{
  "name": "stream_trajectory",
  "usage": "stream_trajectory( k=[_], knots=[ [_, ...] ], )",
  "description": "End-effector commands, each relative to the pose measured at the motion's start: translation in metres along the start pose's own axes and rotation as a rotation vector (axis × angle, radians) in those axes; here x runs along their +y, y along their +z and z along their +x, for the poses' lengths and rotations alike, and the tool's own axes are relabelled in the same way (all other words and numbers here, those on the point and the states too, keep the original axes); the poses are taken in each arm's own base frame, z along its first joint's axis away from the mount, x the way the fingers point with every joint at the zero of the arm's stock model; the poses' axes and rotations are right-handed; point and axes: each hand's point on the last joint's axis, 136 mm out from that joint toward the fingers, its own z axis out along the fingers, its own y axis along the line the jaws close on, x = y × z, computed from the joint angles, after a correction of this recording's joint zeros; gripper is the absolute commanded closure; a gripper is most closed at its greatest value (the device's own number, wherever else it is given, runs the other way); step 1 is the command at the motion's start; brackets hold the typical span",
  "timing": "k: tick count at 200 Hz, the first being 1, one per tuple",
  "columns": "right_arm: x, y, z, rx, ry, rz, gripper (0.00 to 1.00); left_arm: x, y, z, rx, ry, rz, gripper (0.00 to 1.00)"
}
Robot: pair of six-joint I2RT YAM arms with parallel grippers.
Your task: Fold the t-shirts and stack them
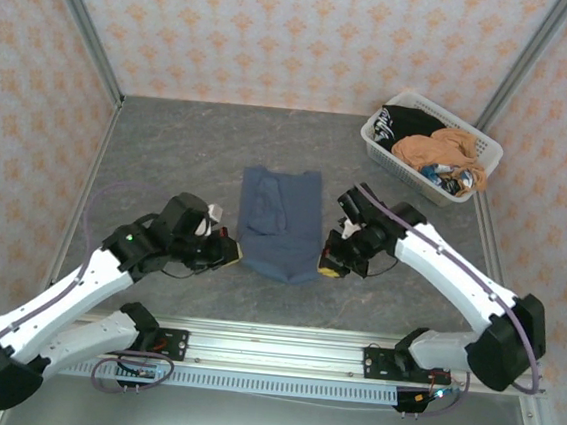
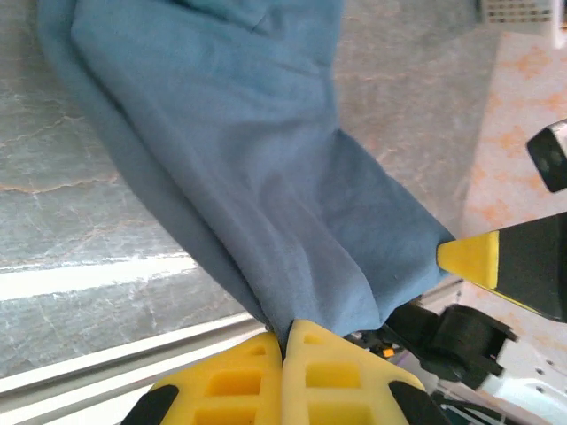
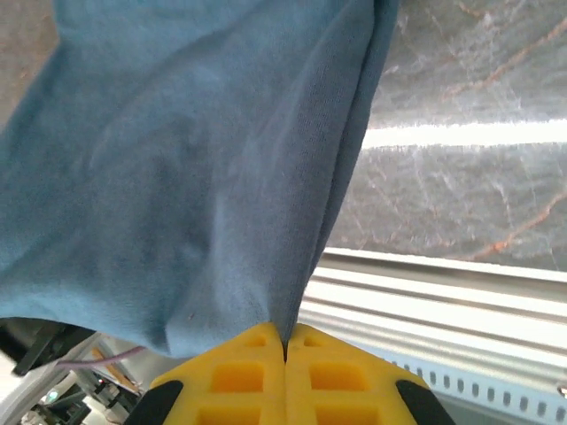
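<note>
On marbled tbl point(image 1: 169, 151): creased blue tee point(image 1: 281, 222)

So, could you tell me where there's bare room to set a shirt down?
The table is bare between the blue shirt and the left wall, and behind the shirt toward the back wall. The basket crowds the far-right corner.

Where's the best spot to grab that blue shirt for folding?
The two near corners of the blue t-shirt, one from each side, well above the table. It is narrow and its near end is already raised, so pinched corners should hold the hem evenly. The left gripper and right gripper are shut there.
</note>
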Motion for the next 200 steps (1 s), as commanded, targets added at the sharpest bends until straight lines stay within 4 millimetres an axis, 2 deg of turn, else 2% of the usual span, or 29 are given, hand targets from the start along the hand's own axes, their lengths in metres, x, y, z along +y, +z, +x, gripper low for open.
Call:
stream_trajectory(
  k=[1,34,75,100,125,157,171,200],
  knots=[
    [0.006,-0.027,0.017,0.0,0.065,-0.024,1.0,-0.011,-0.016,0.004,-0.007,0.027,0.041,1.0],
    [0.029,-0.051,0.012,-0.058,0.093,-0.082,1.0,-0.031,-0.037,-0.015,-0.128,0.022,0.095,1.0],
    [0.055,-0.067,-0.021,-0.12,0.137,-0.115,1.0,-0.041,-0.039,-0.048,-0.251,-0.019,0.078,1.0],
    [0.06,-0.068,-0.046,-0.142,0.18,-0.107,1.0,-0.045,-0.036,-0.071,-0.295,-0.062,0.065,1.0],
    [0.067,-0.067,-0.08,-0.173,0.217,-0.109,1.0,-0.042,-0.028,-0.097,-0.318,-0.107,0.037,1.0],
    [0.078,-0.052,-0.139,-0.185,0.244,-0.091,1.0,-0.02,-0.009,-0.136,-0.318,-0.185,-0.075,1.0],
    [0.08,-0.039,-0.171,-0.187,0.267,-0.093,1.0,-0.011,0.009,-0.158,-0.308,-0.198,-0.122,1.0],
    [0.069,-0.004,-0.236,-0.193,0.325,-0.041,1.0,0.008,0.054,-0.215,-0.301,-0.218,-0.204,1.0]
  ],
)
